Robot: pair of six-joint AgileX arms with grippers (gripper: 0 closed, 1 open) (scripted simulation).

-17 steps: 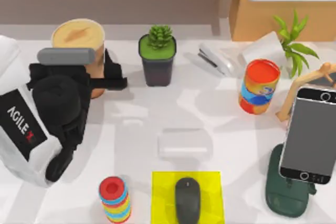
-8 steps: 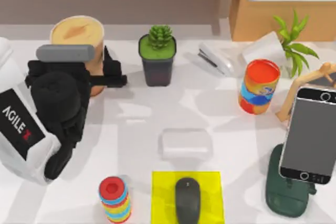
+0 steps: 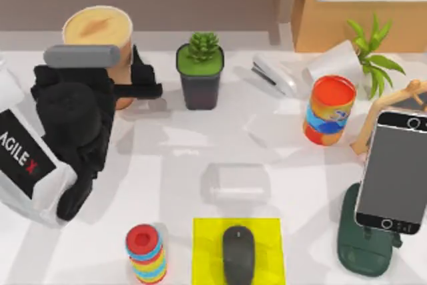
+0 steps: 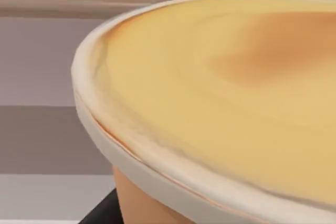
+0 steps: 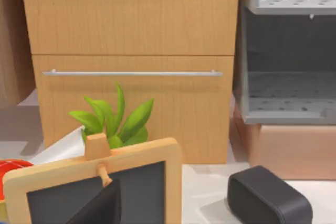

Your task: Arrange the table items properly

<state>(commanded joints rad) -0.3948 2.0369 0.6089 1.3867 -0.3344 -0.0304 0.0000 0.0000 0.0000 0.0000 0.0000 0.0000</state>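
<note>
Left gripper grips drink cup, upper left of desk.
Top view: jaws clamped on the cup's sides; mouse on yellow pad, bottom centre; smartphone propped on stand, right edge. Left wrist view: cup's foamy top close up. Right wrist view: wooden cabinet; right jaws — can't tell.

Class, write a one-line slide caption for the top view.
Left gripper grips the tan cup; mouse rests on yellow pad.

The white casing of the left arm, at nine o'clock on the surface, carries a black label reading "AGILE X", partly cut off.
</note>
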